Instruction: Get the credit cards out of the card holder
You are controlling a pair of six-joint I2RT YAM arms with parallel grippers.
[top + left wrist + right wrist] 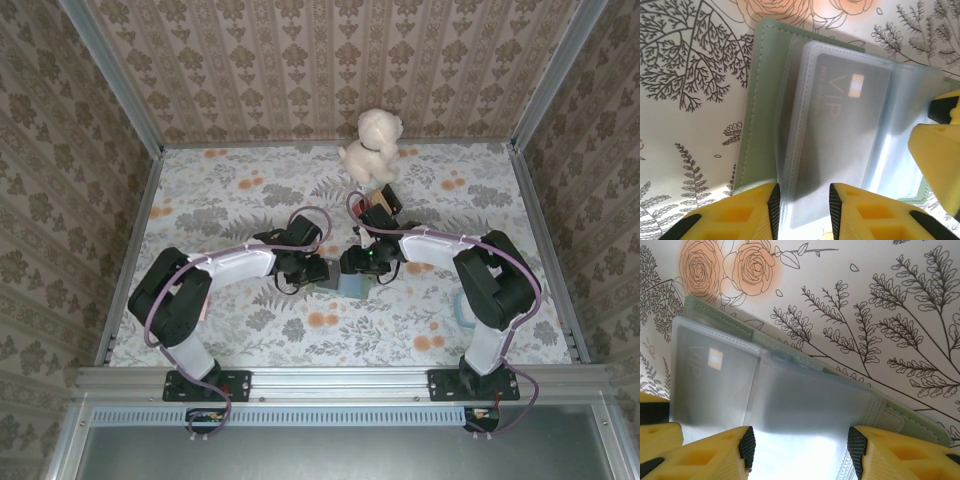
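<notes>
The sage-green card holder point(757, 100) point(356, 287) lies open on the flowered tablecloth, its clear sleeves fanned out; it also shows under both grippers. A grey credit card marked VIP point(850, 120) sits inside one sleeve, and it appears again at the left of the right wrist view point(710, 375). My left gripper point(803, 210) has its jaws apart, straddling the near edge of that sleeve and card. My right gripper point(800, 450) is partly open over the neighbouring sleeve, with the green cover point(715, 315) beyond it. One of its fingers point(935, 160) rests at the holder's right side.
A cream plush dog point(373, 143) sits at the back of the table, with a small reddish block point(382, 198) just in front of it. A light blue item point(463, 310) lies by the right arm's base. Wallpapered walls close in three sides.
</notes>
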